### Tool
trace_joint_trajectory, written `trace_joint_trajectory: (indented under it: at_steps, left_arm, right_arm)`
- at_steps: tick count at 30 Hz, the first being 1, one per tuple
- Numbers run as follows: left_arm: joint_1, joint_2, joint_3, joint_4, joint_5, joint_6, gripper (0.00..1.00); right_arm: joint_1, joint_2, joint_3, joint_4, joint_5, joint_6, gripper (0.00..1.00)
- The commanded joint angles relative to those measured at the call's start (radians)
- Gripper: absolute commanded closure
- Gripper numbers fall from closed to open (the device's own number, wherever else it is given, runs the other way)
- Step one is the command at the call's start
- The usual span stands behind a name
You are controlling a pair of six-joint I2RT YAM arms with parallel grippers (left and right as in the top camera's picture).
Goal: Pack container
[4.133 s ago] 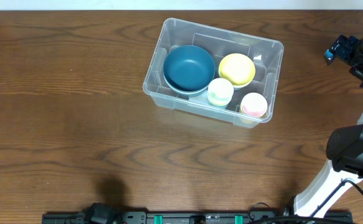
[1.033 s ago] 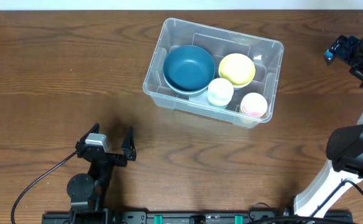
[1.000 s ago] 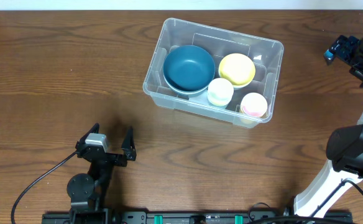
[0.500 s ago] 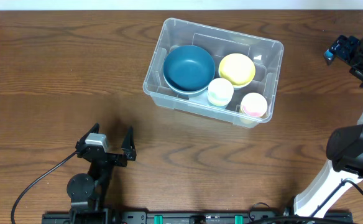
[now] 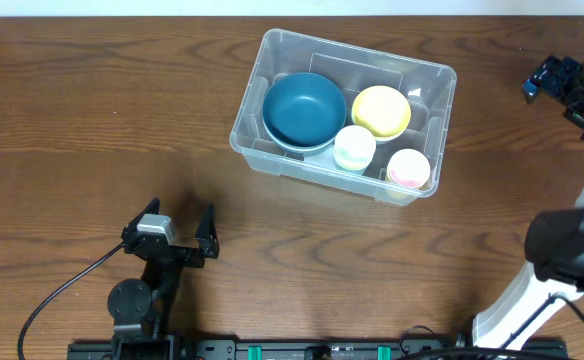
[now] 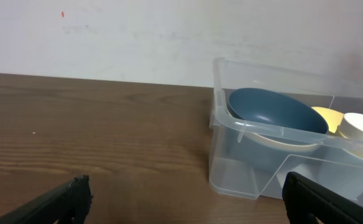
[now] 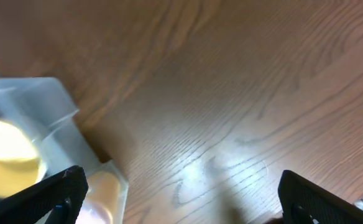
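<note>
The container point(image 5: 317, 175), a clear plastic bin, stands at the back middle of the table. In it are a blue bowl point(image 5: 304, 108), a yellow bowl point(image 5: 381, 111), a white-and-green cup point(image 5: 354, 147) and a pink cup point(image 5: 408, 168). My left gripper point(image 5: 180, 212) hovers open and empty near the front left, well short of the bin. Its wrist view shows the container point(image 6: 243, 162) ahead on the right, with the blue bowl point(image 6: 275, 112) inside. My right gripper point(image 5: 555, 82) is raised at the right edge, open and empty. Its view shows the container's corner point(image 7: 45, 102) at the left.
The wooden table point(image 5: 92, 120) stretches out to the left of the bin. A white wall point(image 6: 138, 37) rises behind the table's far edge. The right arm's base and links point(image 5: 562, 250) stand at the front right. A black rail point(image 5: 302, 350) runs along the front edge.
Four seconds ago the left arm was out of the overhead view; it now stands at the front left. Over the last second only the right arm has moved.
</note>
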Motion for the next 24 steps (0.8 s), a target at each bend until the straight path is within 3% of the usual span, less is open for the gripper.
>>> trace_joint_trajectory:
  at_steps: [1, 6, 12, 17, 24]
  left_arm:
    - [0.005, -0.006, -0.015, -0.040, 0.003, -0.008, 0.02]
    - [0.005, -0.006, -0.015, -0.040, 0.003, -0.008, 0.02]
    - [0.005, -0.006, -0.015, -0.040, 0.003, -0.008, 0.02]
    - [0.005, -0.006, -0.015, -0.040, 0.003, -0.008, 0.02]
    - [0.005, -0.006, -0.015, -0.040, 0.003, -0.008, 0.02]
  right_arm:
    - [0.047, -0.193, 0.005, -0.002, 0.013, 0.011, 0.01]
    - [0.126, -0.433, -0.098, 0.000, 0.013, 0.011, 0.01]
    - [0.196, -0.805, -0.459, 0.008, 0.013, 0.011, 0.01]
    - [0.195, -1.067, -0.696, 0.027, 0.278, 0.010, 0.01]
    - [0.195, -1.237, -0.751, 0.004, 0.282, 0.010, 0.01]
